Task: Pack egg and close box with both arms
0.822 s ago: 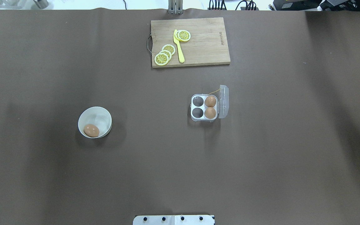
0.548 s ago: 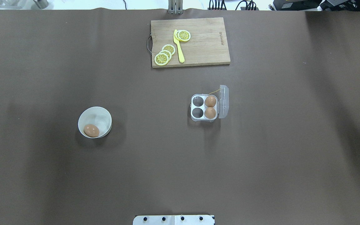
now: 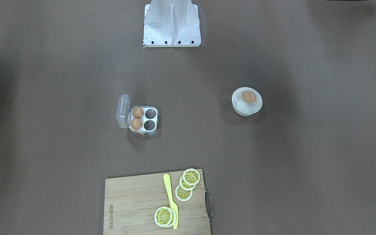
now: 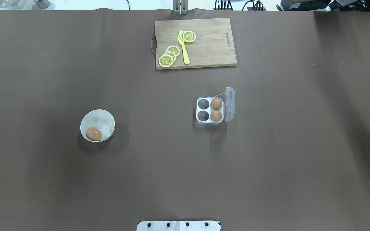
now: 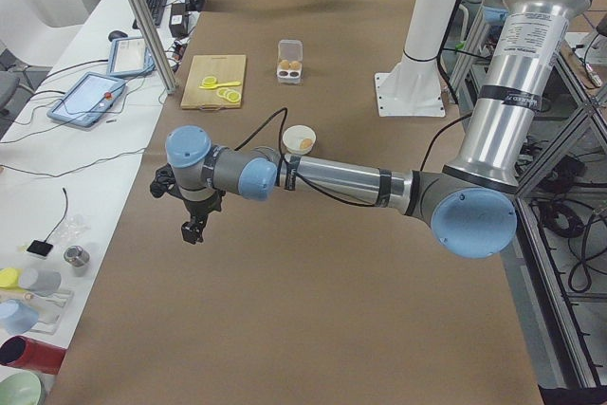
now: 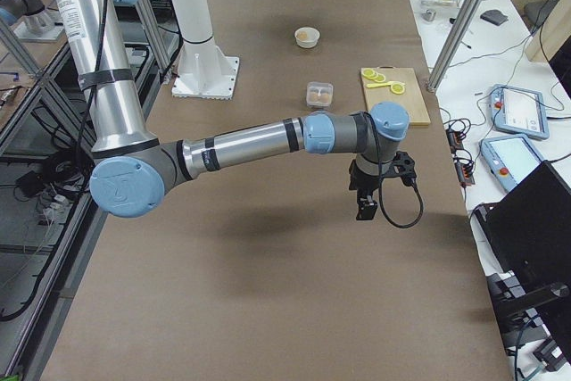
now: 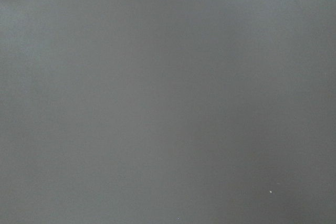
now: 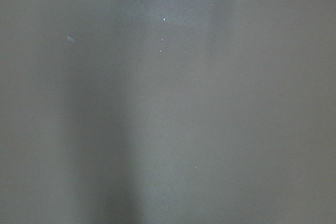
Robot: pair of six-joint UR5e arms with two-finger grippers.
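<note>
The egg (image 4: 94, 134) lies in a round white bowl (image 4: 103, 117) on the left of the table; it also shows in the front view (image 3: 248, 96). The clear box (image 4: 203, 121) stands mid-table with its lid (image 4: 230, 104) open to the right. Two brown eggs (image 4: 216, 110) fill its right cells and the two left cells are empty. My left gripper (image 5: 193, 231) hangs above the table's left end, far from the bowl. My right gripper (image 6: 364, 211) hangs above the right end, far from the box. I cannot tell whether either is open or shut.
A wooden cutting board (image 4: 210, 48) with lemon slices (image 4: 169, 56) and a yellow knife (image 4: 183, 48) lies at the far edge. The white stand base (image 3: 172, 23) sits at the robot's side. Both wrist views show only brown table cover.
The egg, bowl, box and board have not moved. The soft shadows on the table's left and right have shifted slightly.
</note>
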